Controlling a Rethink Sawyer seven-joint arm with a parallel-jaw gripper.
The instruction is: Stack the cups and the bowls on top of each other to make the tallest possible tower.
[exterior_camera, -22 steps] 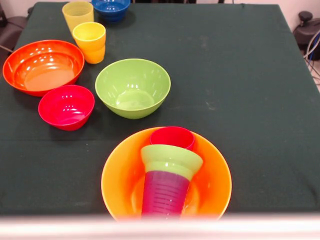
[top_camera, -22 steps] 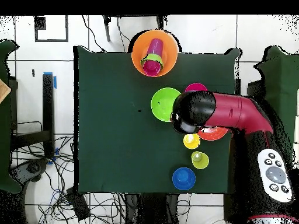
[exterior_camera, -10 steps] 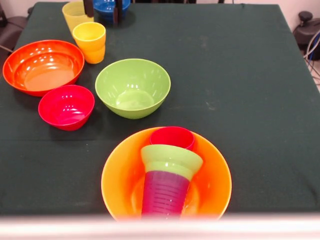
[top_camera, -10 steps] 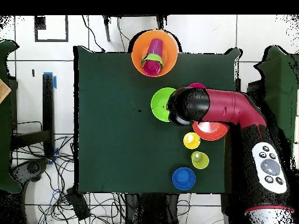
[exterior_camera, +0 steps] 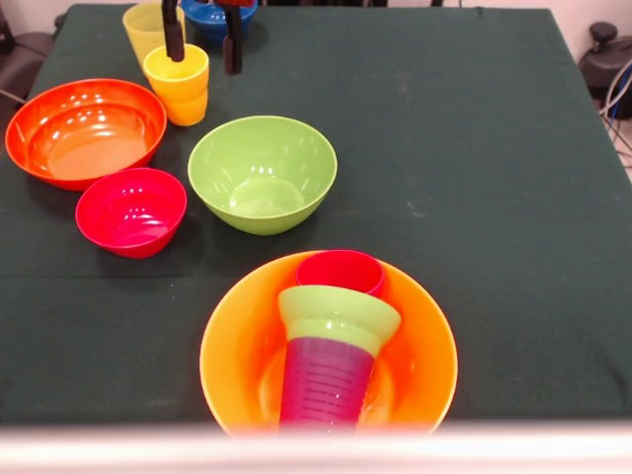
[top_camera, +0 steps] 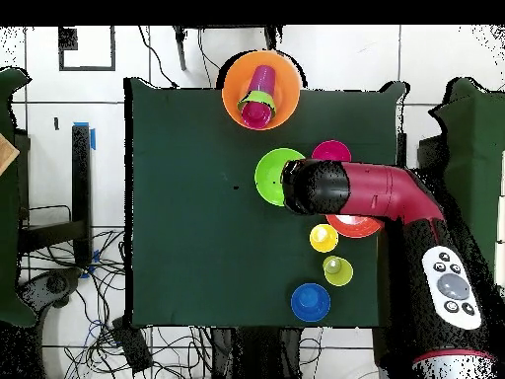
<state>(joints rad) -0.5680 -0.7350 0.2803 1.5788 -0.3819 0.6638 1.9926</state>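
The gripper point(exterior_camera: 203, 41) hangs at the top of the front view with its jaws spread apart and empty, one dark finger over the rim of the yellow-orange cup point(exterior_camera: 178, 83) and the other clear of it beside the small blue bowl point(exterior_camera: 218, 17). The tower point(exterior_camera: 334, 341) lies well away at the opposite edge of the table point(exterior_camera: 474, 148): the purple ribbed cup point(exterior_camera: 326, 382) lies tipped inside the large yellow-orange bowl point(exterior_camera: 231, 346), with the small green bowl point(exterior_camera: 339, 316) capping it and the red-pink cup point(exterior_camera: 341, 272) beyond, so the stack appears to lean on its side rather than stand. The main risk, judged from this, is that anything added would slide off or roll the bowl. Nearer the gripper the danger is crowding: the pale yellow cup point(exterior_camera: 150, 26) stands just behind the yellow-orange one and the blue bowl is close by, so a descending finger could clip a neighbour and knock it over. A finger landing on the cup's rim instead of straddling it would tip the cup. The large green bowl point(exterior_camera: 263, 173), the small red-pink bowl point(exterior_camera: 131, 210) and the wide orange-red bowl point(exterior_camera: 84, 130) sit along the likely carry path, where a low pass could catch a rim.
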